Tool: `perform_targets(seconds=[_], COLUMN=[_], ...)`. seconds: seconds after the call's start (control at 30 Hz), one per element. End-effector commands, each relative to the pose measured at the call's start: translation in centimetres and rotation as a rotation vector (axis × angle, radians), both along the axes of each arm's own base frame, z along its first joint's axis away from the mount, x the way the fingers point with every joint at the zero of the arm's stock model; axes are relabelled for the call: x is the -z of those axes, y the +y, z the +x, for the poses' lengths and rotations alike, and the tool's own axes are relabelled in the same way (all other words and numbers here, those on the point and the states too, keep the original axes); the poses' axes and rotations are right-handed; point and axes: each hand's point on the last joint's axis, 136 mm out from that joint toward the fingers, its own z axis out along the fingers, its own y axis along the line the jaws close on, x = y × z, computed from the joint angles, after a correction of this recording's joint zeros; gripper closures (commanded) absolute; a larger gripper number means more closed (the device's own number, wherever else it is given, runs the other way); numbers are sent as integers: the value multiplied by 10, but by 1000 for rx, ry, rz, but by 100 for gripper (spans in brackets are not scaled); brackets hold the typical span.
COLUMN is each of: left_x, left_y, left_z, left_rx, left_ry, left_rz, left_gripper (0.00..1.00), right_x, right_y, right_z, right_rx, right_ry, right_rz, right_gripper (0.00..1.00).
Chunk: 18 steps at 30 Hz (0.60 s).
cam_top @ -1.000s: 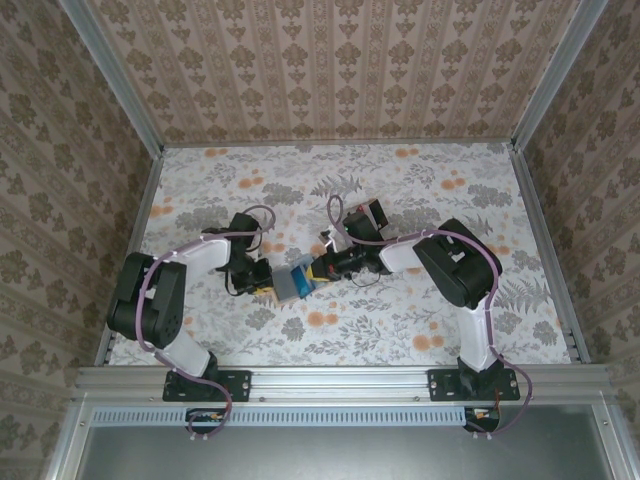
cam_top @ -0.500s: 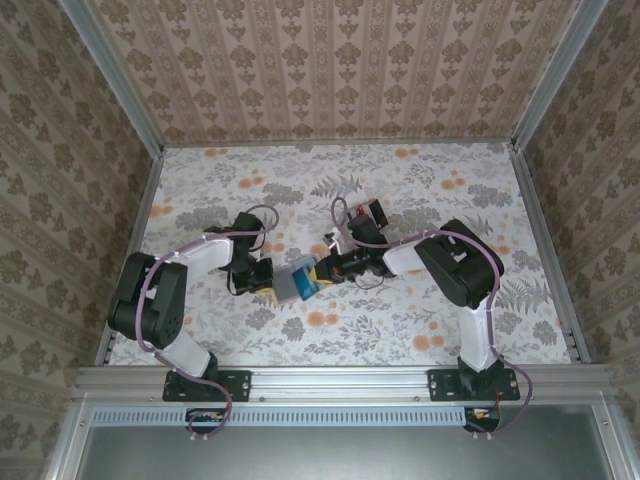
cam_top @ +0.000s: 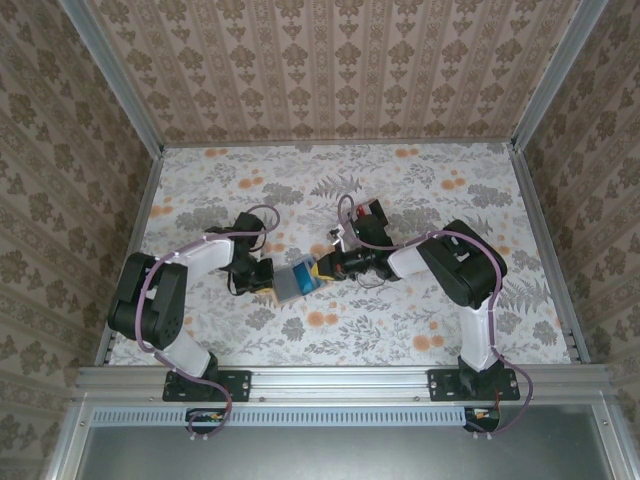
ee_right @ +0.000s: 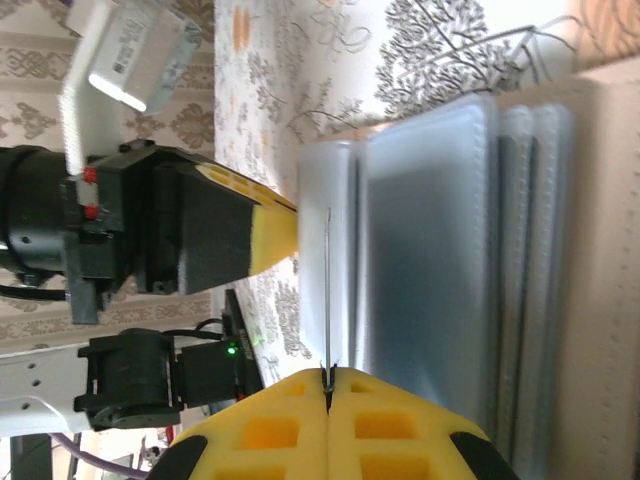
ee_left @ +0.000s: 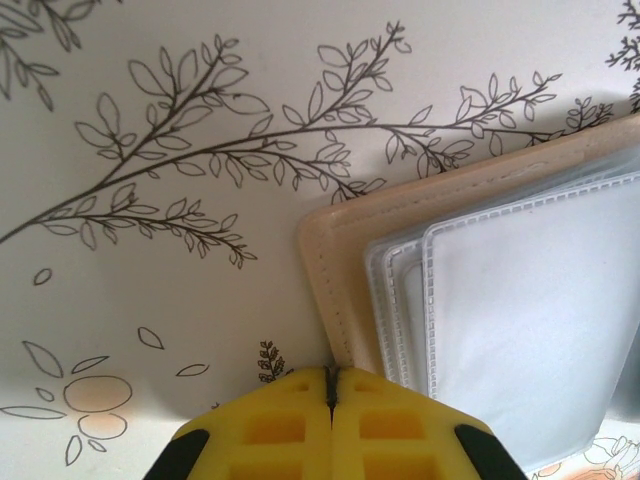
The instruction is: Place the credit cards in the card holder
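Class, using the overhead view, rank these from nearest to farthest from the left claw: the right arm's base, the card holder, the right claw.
From the left claw:
1. card holder, immediately to its right.
2. right claw, on the holder's far side, pinching a thin card.
3. right arm's base, at the near edge, far right.

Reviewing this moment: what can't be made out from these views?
1. Right wrist: the right gripper pinches a thin sheet seen edge-on. Whether it is a credit card or one of the clear sleeves cannot be told.
2. Left wrist: the left gripper is shut at the card holder corner. Its own fingers hide whether it grips it, and the frame edge cuts the holder off.
3. Top external: the holder's inside is too small to read.
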Motion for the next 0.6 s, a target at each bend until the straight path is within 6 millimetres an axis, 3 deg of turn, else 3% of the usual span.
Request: perform_targets(seconds=[0.0,0.23,0.57], left_x=[48,49,49], left_y=[17,17,16], left_z=[1,-1,1], left_rx=[24,24,27], left_ry=[-22,-18,-20], left_rz=[132,132,134], left_gripper=[100,100,100], right_x=[-9,13,12], right_y=[5,3,16], right_z=[-3,-2,-5], right_rx=[-29,-18,-53], right_ry=[-9,13,15], right_rz=[47,-8,33], right_gripper=[100,100,100])
